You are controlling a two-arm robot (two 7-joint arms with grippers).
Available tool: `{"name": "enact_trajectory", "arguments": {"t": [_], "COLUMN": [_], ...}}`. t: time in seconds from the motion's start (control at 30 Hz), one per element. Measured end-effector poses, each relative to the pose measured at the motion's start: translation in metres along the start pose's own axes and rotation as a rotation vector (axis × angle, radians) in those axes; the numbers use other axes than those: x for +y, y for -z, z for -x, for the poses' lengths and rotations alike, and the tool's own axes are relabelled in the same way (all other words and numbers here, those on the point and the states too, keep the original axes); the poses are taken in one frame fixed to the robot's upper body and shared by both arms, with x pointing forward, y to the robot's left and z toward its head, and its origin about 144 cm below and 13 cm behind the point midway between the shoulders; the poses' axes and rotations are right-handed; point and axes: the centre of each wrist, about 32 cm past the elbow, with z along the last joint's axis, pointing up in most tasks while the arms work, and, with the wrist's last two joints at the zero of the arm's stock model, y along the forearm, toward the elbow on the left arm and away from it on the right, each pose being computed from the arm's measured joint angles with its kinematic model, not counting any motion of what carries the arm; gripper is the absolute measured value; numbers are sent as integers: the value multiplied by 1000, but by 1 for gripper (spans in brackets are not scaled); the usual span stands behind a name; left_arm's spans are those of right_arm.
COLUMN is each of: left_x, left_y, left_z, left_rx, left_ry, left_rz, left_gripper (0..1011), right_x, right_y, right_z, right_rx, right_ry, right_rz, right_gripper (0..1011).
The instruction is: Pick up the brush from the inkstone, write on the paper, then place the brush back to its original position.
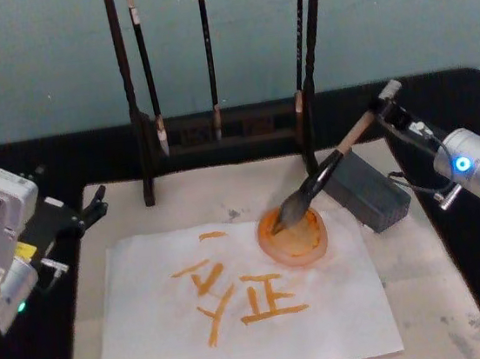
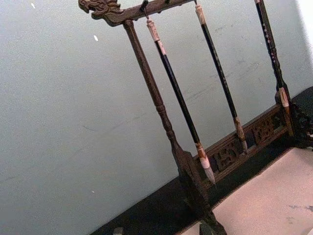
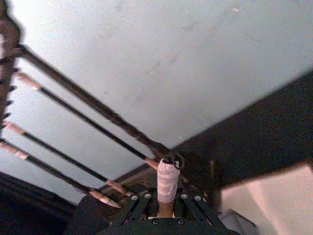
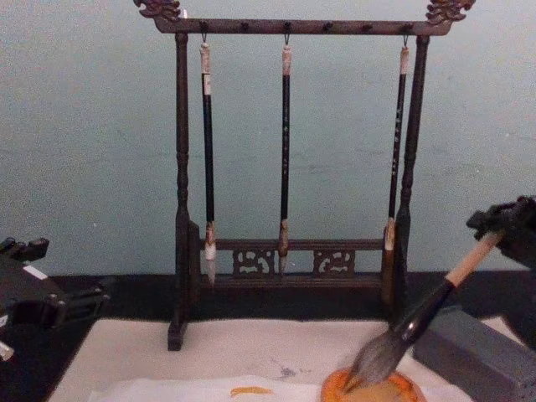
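Several orange strokes [image 1: 273, 302], one like 正, mark paper [image 1: 155, 347]; jaws of right gripper [image 1: 380, 110] clamp brush [image 1: 334, 163]; left gripper [image 1: 95, 210] idle.

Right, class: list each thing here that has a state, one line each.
brush: tilted, tuft in the orange dish
right pincer: shut on the brush's top end
paper: flat, bearing orange strokes
thin brushes: hanging on the rack
left pincer: parked at the left

Head view looks down, chest level across, wrists upward; all 4 share the brush rack [image 1: 234, 132].
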Motion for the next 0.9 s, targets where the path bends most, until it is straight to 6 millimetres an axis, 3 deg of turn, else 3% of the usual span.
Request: {"name": "enact_trajectory", "arguments": {"t": [0.47,0.9], "left_x": [0,0], "left_y": [0,0], "left_z": [0,0], "left_rx": [0,0], "left_ry": [0,0], "left_rz": [0,0], "left_gripper": [1010,1010], "right_x": [-3,3], "right_y": [-1,11], "right_z": [26,53], "right_rx": [-201,-541], "right_ry": [-117,-257], "right_rz": [-65,-116], "right_gripper": [169,169]}}
